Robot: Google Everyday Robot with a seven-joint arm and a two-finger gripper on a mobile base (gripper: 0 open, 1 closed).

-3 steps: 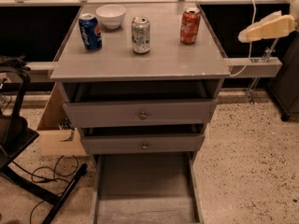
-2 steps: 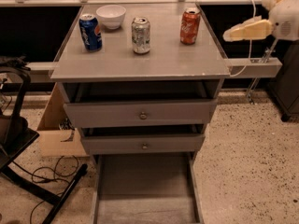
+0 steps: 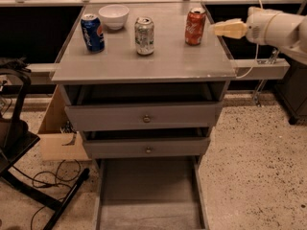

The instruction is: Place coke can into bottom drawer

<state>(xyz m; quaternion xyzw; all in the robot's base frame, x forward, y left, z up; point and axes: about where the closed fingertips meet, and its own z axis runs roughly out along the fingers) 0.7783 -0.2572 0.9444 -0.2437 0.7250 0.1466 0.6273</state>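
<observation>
The coke can (image 3: 195, 26), red-orange with white script, stands upright at the right rear of the grey cabinet top (image 3: 144, 61). My gripper (image 3: 216, 29), cream-coloured, reaches in from the right at can height, its tip just right of the can and not around it. The bottom drawer (image 3: 148, 195) is pulled out wide at the foot of the cabinet, with a bare flat grey floor.
A blue Pepsi can (image 3: 92, 32), a white bowl (image 3: 113, 16) and a silver-green can (image 3: 144, 35) stand on the top. Two knobbed drawers (image 3: 144, 116) above stand slightly open. A black stand and cables (image 3: 29, 176) and a cardboard box (image 3: 60, 138) sit left.
My gripper has moved left and slightly down toward the coke can, from well off the cabinet's right edge to just beside the can. The cans have not moved.
</observation>
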